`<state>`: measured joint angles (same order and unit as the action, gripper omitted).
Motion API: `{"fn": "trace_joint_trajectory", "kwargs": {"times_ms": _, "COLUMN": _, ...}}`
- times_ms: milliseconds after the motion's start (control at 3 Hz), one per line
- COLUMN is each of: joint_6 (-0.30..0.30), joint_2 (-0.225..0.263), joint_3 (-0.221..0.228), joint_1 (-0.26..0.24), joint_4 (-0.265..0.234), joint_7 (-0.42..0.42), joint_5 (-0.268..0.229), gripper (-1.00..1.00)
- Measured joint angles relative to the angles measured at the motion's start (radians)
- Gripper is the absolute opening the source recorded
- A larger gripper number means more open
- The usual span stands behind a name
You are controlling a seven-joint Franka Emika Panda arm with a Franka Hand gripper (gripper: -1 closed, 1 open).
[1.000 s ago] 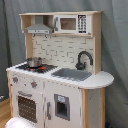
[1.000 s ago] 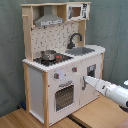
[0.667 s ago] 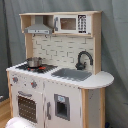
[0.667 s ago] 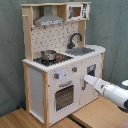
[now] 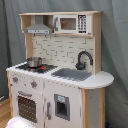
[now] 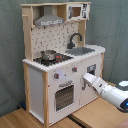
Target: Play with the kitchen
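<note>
The kitchen stands upright against a grey curtain, directly ahead of the claw, whose tip sits at the cabinet front just beside the oven door. I cannot tell whether the claw is released or clenched. Above the claw, a pot rests on the stovetop, with the faucet and sink higher up. Pushing too hard here could shove or tip the light kitchen, or the tip may skid off the smooth panel.

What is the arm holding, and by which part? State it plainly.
Cannot be told. In the second exterior view the white robot arm reaches the white and light-wood toy kitchen's front beside the oven door; its tip is hidden.
</note>
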<state>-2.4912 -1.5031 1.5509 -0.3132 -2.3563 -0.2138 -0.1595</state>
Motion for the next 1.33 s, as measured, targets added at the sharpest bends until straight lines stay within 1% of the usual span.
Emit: {"fn": "trace_joint_trajectory", "kwargs": {"times_ms": 1333, "joint_6": 0.001, "joint_2": -0.001, "joint_3": 0.028, "joint_1": -0.051, "joint_4": -0.008, "joint_7": -0.446, "joint_5": -0.066, "gripper": 1.00}}
